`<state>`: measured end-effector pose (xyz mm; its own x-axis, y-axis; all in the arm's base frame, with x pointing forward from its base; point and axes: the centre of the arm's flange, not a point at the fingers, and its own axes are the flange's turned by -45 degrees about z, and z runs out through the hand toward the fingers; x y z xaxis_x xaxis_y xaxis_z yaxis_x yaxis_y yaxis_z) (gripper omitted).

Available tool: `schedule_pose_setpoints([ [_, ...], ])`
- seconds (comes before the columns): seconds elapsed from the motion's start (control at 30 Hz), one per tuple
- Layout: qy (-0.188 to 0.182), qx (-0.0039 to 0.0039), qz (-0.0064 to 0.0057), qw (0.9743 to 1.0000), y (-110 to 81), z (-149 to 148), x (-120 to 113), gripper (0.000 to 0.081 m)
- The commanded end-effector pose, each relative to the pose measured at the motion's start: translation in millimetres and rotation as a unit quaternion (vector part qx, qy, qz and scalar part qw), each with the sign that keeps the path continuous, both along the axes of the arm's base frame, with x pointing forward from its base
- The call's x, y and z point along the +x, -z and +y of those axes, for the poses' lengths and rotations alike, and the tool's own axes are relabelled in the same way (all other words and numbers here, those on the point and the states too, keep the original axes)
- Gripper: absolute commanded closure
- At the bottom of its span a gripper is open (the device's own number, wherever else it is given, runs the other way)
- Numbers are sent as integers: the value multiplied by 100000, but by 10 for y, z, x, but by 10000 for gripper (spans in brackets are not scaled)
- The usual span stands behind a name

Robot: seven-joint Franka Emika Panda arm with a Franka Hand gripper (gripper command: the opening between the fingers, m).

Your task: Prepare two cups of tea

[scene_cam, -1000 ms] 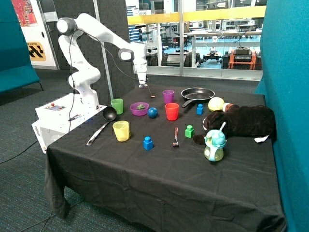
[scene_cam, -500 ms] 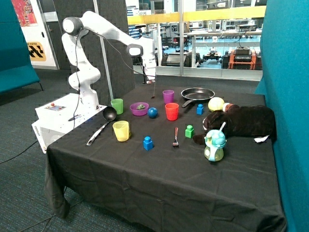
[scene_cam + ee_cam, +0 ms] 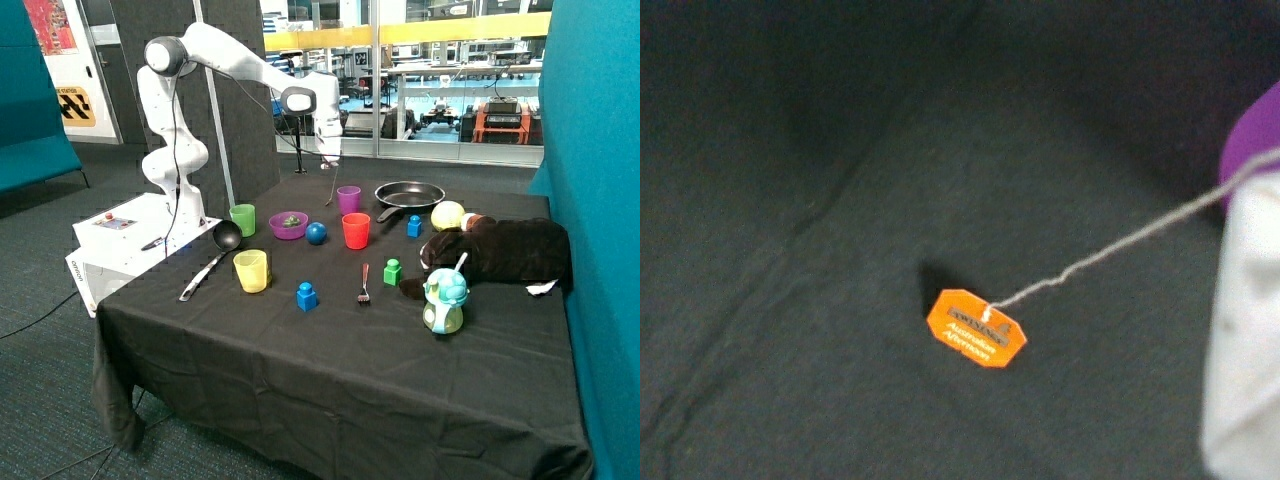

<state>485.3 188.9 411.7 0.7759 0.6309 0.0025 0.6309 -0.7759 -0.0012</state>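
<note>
My gripper [image 3: 328, 162] hangs above the back of the table, just beside and above the purple cup [image 3: 348, 199]. It is shut on a white tea bag [image 3: 1240, 340], which fills one edge of the wrist view. The bag's string runs down to an orange tag [image 3: 977, 329] that dangles just over the black cloth, next to the purple cup's rim [image 3: 1252, 140]. In the outside view the string [image 3: 329, 190] shows as a thin line under the gripper. A red cup [image 3: 356, 230] stands in front of the purple one. No other tea bag is in view.
A black pan [image 3: 408, 193] sits to the right of the purple cup. A purple bowl [image 3: 288, 225], blue ball [image 3: 316, 233], green cup [image 3: 243, 219], yellow cup [image 3: 251, 270], ladle [image 3: 213, 254], fork [image 3: 364, 284], toy blocks, a plush toy [image 3: 500, 250] and a toy teapot [image 3: 444, 301] are spread over the table.
The arm has swung from above the purple bowl toward the purple cup, carrying the tea bag with its tag dangling below.
</note>
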Motion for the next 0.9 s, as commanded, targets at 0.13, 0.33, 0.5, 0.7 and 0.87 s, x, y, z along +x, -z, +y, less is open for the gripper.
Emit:
schedule_pose_setpoints([
  [0.13, 5361, -123, 65, 99856, 1, -230, 466, 808],
  [0.33, 5799, -123, 66, 99832, 32, -297, 546, 808],
  [0.5, 5547, -123, 66, 99846, 90, -259, 546, 808],
  [0.7, 4859, -124, 65, 99882, 164, -144, 583, 808],
  [0.87, 4756, -124, 65, 99887, 216, -81, 654, 808],
])
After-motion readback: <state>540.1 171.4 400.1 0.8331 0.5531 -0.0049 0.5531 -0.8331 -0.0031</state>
